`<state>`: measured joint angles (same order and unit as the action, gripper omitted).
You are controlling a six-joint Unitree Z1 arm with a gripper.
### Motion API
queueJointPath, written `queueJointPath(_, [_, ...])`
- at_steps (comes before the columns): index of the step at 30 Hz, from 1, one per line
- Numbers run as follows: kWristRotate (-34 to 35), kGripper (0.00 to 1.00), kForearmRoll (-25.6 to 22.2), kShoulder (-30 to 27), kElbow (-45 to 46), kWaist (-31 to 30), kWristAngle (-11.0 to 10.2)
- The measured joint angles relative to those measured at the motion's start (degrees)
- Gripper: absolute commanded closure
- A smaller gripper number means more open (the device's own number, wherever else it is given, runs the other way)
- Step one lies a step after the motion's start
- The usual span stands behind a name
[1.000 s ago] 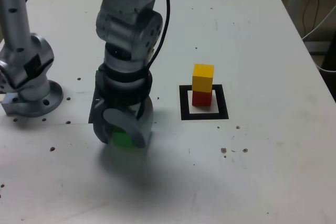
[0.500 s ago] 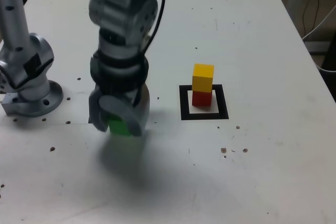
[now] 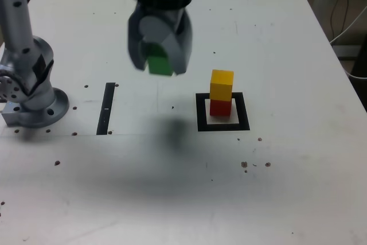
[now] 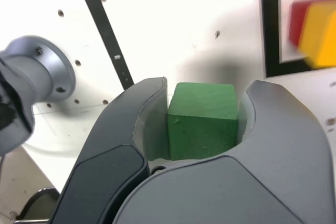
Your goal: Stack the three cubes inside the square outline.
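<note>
White table (image 3: 298, 55) carries yellow cube (image 3: 222, 84) on red cube (image 3: 220, 107) inside square outline (image 3: 202, 112); raised gripper (image 3: 160, 55) clamps green cube (image 3: 159, 64).

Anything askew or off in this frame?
Nothing serious. The yellow cube sits on the red cube inside the square outline, slightly off-centre but stable. The gripper holds the green cube squarely, in the air. The table shows only small dark specks.

White table (image 3: 287, 38) as I see it: square outline (image 3: 223, 112) with red cube (image 3: 220, 107) on it, beside the gripper (image 3: 160, 55); black strip (image 3: 106, 108) and arm base (image 3: 34, 107) opposite.
</note>
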<state>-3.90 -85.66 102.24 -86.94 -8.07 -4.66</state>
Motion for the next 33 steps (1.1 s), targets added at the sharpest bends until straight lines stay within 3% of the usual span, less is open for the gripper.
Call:
queueJointPath(11, [-3.9, 0.89, -4.6, 11.5, -19.4, 4.2, -0.4])
queueJointPath(33, [-3.9, 0.88, -3.9, 16.2, -19.7, 4.3, 0.1])
